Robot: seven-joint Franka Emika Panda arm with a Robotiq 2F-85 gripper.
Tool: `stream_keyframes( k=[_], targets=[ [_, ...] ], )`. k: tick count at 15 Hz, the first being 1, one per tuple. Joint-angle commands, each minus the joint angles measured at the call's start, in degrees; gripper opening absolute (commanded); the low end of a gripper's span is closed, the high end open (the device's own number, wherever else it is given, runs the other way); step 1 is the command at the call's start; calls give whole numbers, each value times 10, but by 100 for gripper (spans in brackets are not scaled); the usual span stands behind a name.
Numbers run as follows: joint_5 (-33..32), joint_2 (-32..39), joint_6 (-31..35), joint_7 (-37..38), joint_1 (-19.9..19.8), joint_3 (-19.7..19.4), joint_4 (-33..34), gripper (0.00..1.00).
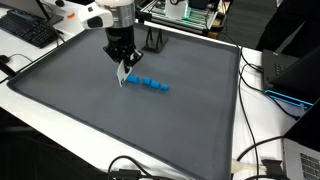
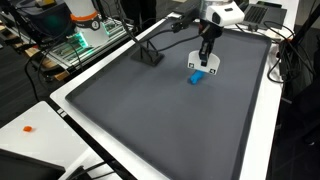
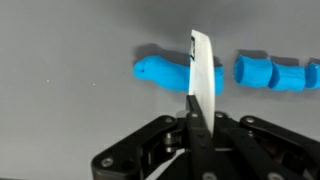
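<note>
Your hand (image 3: 197, 105) is clenched on a thin white blade (image 3: 203, 65), fingers pinching its lower end in the wrist view, so the flat strip runs straight out from between them. In both exterior views the hand (image 1: 122, 68) (image 2: 205, 58) points down at the bench, with the blade (image 1: 122, 78) slanting from it toward the surface.

Seen from the wrist, the blade crosses a blue roll (image 3: 160, 72) lying sideways, just short of the roll's right end. You cannot tell from these pictures whether the edge is touching the roll or is just above it. Just right of the blade, in line with the roll, lie the cut pieces (image 3: 270, 73), short blue chunks set close together. In an exterior view they form a short row (image 1: 152, 84) running away from the blade's tip.

All of it rests on a grey mat (image 1: 130, 130) that covers most of the white bench (image 2: 20, 115). A black stand (image 1: 154, 42) sits near the mat's far edge, well apart from the blue row, and a keyboard (image 1: 30, 30) lies off the mat.
</note>
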Motion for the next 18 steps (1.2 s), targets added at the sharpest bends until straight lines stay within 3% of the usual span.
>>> stream_keyframes(
  k=[1,18],
  targets=[
    [-6,17,9,7,-2,0,8,1],
    [25,50,7,-6,-17,16,20,1]
  ],
)
